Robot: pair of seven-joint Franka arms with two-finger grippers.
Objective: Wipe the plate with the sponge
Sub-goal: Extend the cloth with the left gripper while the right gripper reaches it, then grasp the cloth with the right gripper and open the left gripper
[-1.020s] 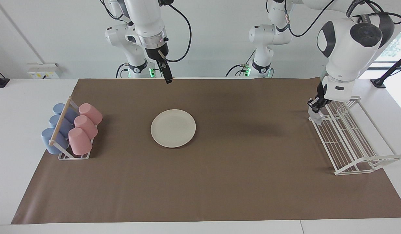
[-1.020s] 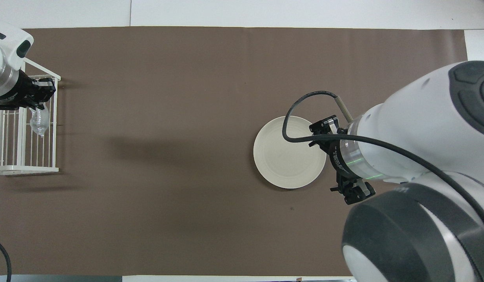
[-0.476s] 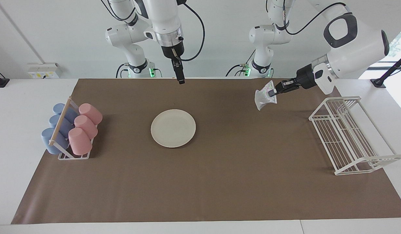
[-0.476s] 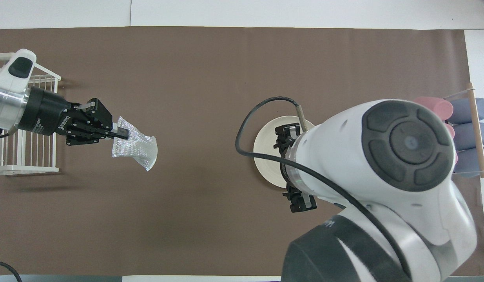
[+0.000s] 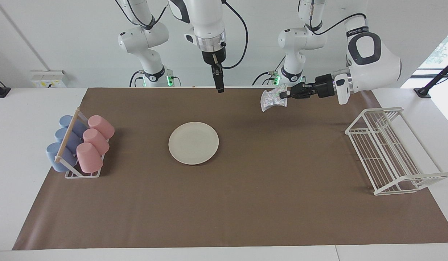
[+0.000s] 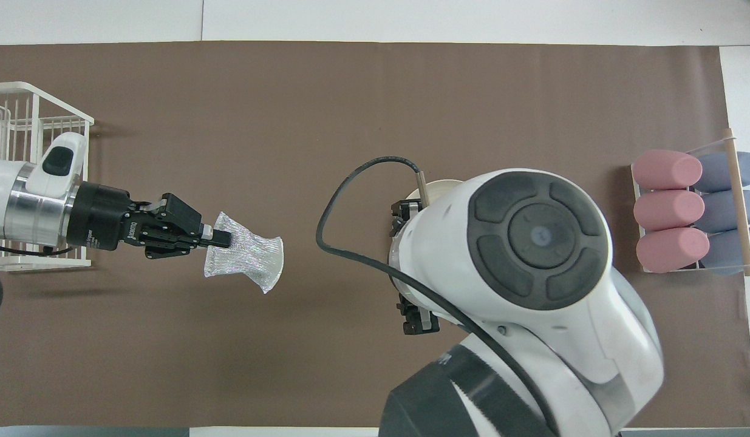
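Your left gripper is clamped on the sponge, up over the brown mat. Right gripper hangs with jaws wide. From overhead, the right arm hides nearly all of the plate.

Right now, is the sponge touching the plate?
Apart. The facing view shows the sponge pinched in the left gripper in the air, with bare brown mat between it and the plate.
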